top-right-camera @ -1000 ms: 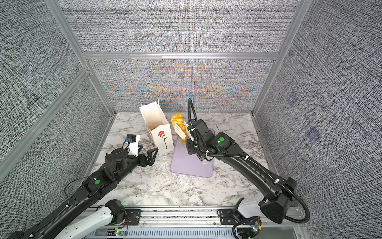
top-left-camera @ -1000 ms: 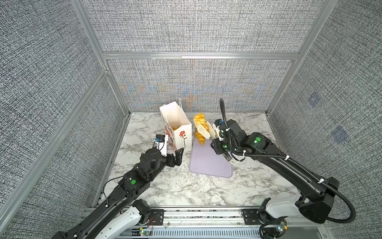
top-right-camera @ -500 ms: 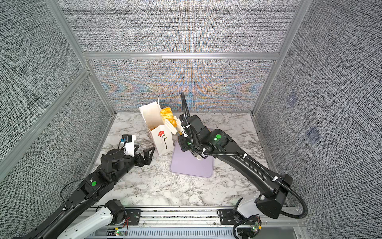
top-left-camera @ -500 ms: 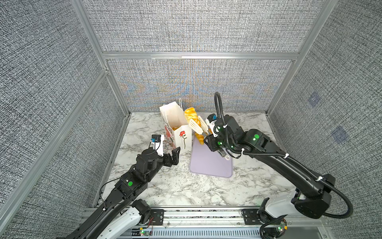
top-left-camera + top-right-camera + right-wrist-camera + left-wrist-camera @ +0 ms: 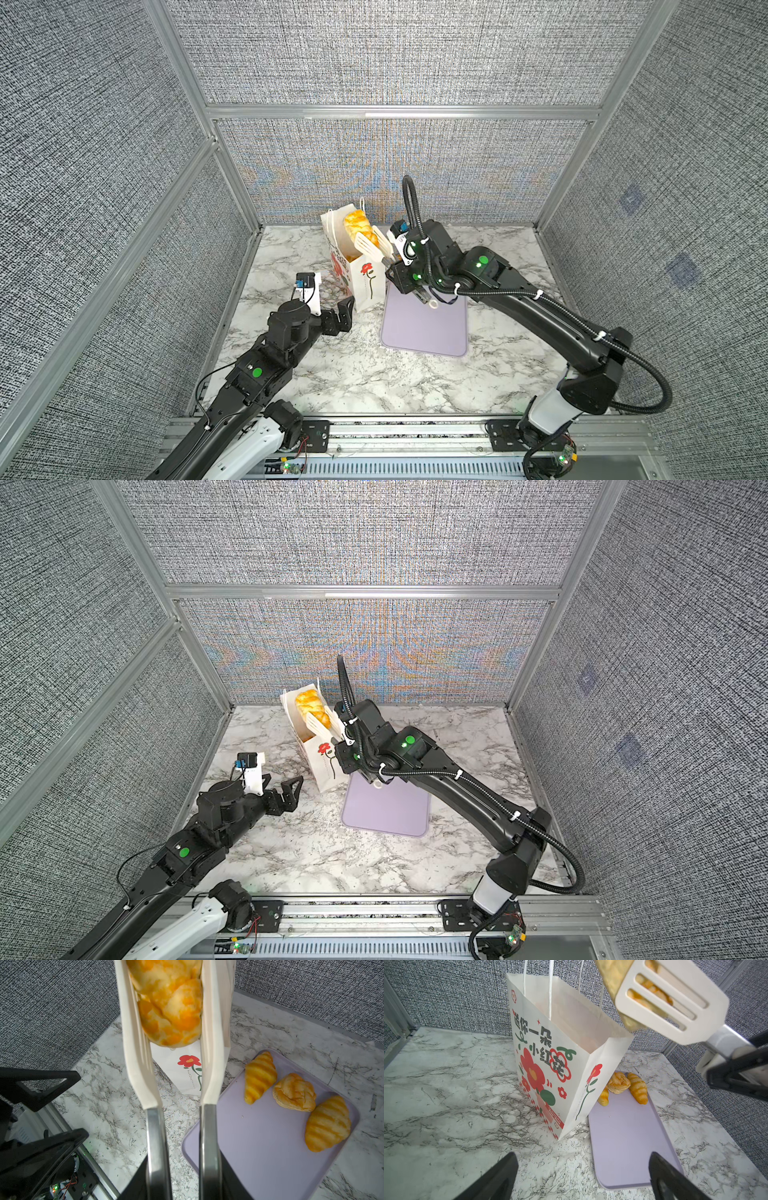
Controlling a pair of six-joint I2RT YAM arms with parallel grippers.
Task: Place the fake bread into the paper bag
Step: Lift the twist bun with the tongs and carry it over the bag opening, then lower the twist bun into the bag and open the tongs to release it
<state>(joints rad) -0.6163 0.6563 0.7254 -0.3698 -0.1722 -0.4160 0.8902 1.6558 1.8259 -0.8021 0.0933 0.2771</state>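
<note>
Over the last second the right gripper [image 5: 184,1180] has swung its load sideways. The braided loaf [image 5: 356,222], which was hanging beside the paper bag [image 5: 365,286] over the far end of the lilac tray [image 5: 428,332], now hangs over the bag's open mouth. This gripper is clamped narrow on the steel handles of the white slotted tongs [image 5: 365,245], and the tong blades pinch the loaf on 2 sides. The carry looks finished, and the next step is likely to lower the loaf and let it drop in.

The left gripper [image 5: 582,1159] is spread wide and holds nothing. It hovers well above the bench [image 5: 332,374], in front of the bag and to its left. From these views I cannot tell whether it touches the paper.

The bag stands upright with its handles up. The left wrist view shows only bare white inner walls, and the floor of the bag is hidden, so I cannot tell what is in it. The tray, just beside the bag, holds 3 pastries at its far end: a croissant [image 5: 259,1076], a round puff [image 5: 295,1092] and another croissant [image 5: 328,1124].
</note>
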